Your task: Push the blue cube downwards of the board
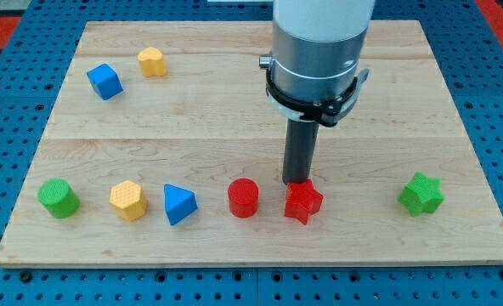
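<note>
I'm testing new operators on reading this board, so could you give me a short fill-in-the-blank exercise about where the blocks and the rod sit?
1. My tip sits just above the red ____.
2. The blue cube lies left of the ____ block near the view's top.
3. The block farthest to the view's right is a ____ star.

Missing words: star; yellow; green

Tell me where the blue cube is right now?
The blue cube sits near the view's top left corner of the board, just left of a yellow block, far from my tip.
</note>
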Robot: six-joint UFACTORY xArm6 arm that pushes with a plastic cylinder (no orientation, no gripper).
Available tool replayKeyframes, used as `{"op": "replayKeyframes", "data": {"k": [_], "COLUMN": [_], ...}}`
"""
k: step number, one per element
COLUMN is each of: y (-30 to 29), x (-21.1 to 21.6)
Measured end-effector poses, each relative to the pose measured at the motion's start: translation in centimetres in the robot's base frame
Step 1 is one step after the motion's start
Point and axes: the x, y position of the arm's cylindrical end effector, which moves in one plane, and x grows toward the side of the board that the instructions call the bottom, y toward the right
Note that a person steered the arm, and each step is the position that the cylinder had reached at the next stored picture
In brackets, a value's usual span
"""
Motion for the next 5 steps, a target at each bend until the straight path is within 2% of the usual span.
{"op": "replayKeyframes", "data": {"k": [1, 2, 3, 4, 5], "y": [-3.6, -14.9, -21.9, -27.3, -31.4], "x": [-2.5, -2.5, -5.8, -12.3, -16.6]}}
